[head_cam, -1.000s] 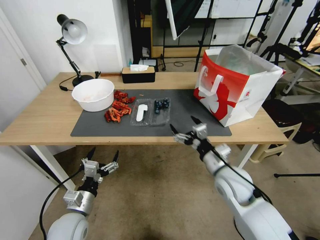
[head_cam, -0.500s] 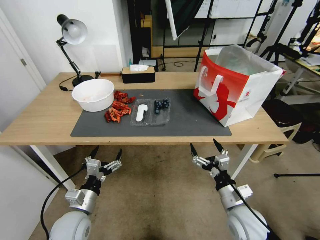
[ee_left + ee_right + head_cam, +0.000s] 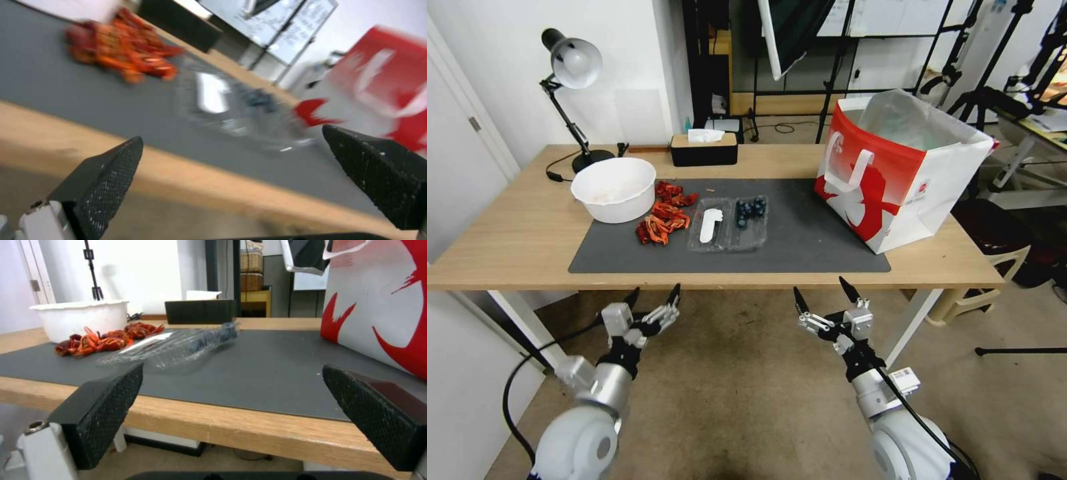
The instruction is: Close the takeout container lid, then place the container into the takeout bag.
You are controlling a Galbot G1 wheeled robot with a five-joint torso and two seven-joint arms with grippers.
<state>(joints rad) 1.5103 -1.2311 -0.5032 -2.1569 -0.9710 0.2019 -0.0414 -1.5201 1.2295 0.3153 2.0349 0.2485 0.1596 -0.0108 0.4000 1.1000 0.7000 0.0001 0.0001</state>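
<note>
Takeout container [image 3: 728, 223] is the landmark: wide open on the desk [image 3: 507, 233]. Nearest, both below the desk edge in front of it, left hand [image 3: 653, 299] and right hand [image 3: 822, 300] hang released, empty. Lid [image 3: 710, 225] lies flat beside the blueberries, so closing hasn't started; next I'd guess a hand folds it over. Beyond, off right, takeout bag [image 3: 894, 173] stands open.

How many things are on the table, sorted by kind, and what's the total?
Takeout container, open: 1
Takeout bag: 1
White bowl: 1
Black tissue box: 1
Desk lamp: 1
Dark mat: 1
Pile of red food pieces: 1
Total: 7
</note>
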